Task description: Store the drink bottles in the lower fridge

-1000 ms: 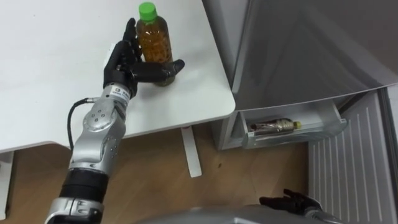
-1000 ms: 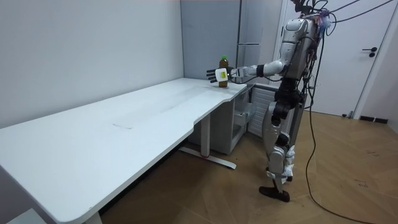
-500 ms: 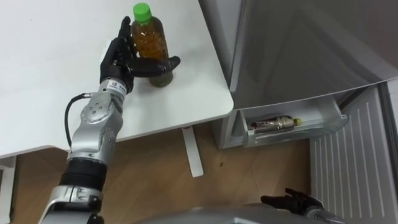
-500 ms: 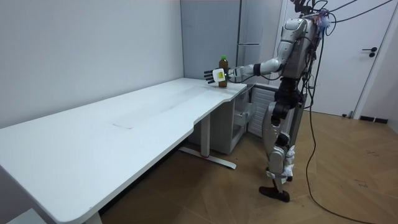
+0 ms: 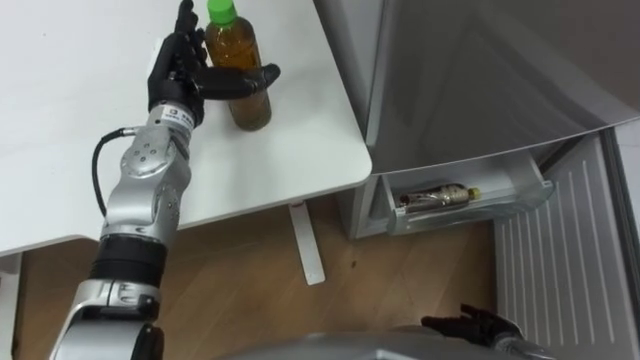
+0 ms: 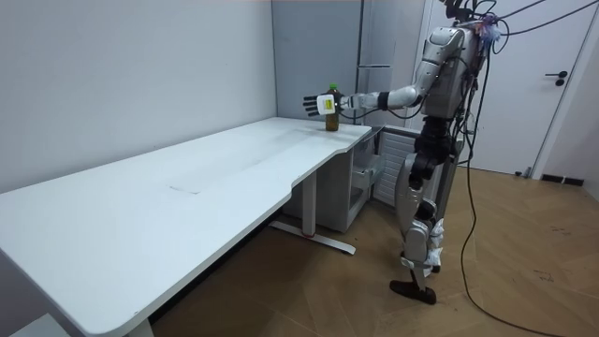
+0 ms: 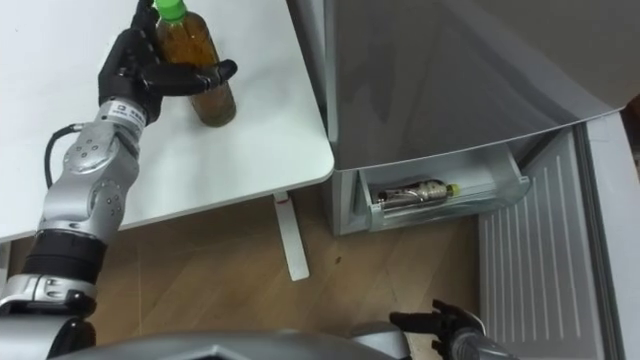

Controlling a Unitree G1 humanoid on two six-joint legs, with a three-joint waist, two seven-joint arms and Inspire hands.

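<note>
Since a second earlier the left hand [image 5: 178, 70] had slid higher up the bottle [image 5: 240, 75] and further across the bench [image 5: 70, 150], the arm more stretched out

From the left eye, the bottle stood upright near the bench's right-hand corner, green cap on top, amber drink inside. The thumb was bent across its front and the other fingers ran almost straight up along its far left side, so the bottle sat between them. Its base rested on the bench top. To the right stood the grey fridge [image 5: 480, 80], its low drawer [image 5: 470, 215] pulled out, with a second bottle [image 5: 435, 195] lying on its side within

From the right eye, the right hand [image 7: 435, 322] hung low above the wood floor [image 7: 220, 280], well apart from the drawer, its fingers loose and spread, holding nothing

From the room, the robot stood upright at the bench's far corner, just beside the fridge, with its left arm held level towards the room view's left, the hand against the bottle over the bench corner
</note>
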